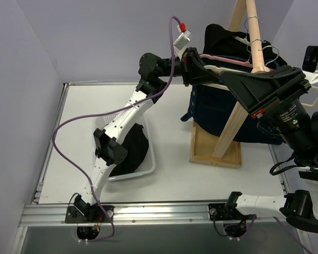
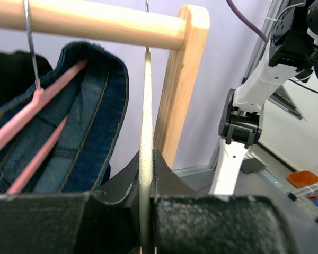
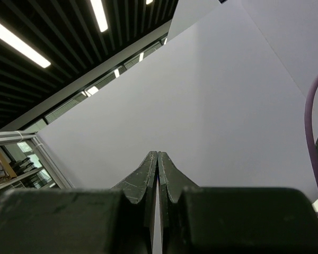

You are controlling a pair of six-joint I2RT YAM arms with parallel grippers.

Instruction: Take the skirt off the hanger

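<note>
At the left of the table, inside the white basket [image 1: 103,123], the skirt [image 1: 133,151] is seen lying in a dark heap, well apart from the rack. It is judged to be off the hanger already, with the basket serving as its resting place.

Further right and higher, the left gripper [image 2: 147,164] is closed narrowly on the hanger [image 2: 146,106], whose pale edge is pinched between the jaws. The hanger appears bare, and its wire hook is carried up to the wooden rail [image 2: 95,21]. The grip is therefore judged to be there to steady the hanger or to hang it back; whether the hook rests on the rail cannot be told. Beside it, the pink hanger [image 2: 26,132] bearing the denim garment [image 2: 103,127] is hung on the same rail and is not touched.

Above the left gripper, the right gripper [image 3: 157,159] is held fully closed on nothing and pointed up at the wall. It is judged to be lifted clear so that the rack is not crowded.
</note>
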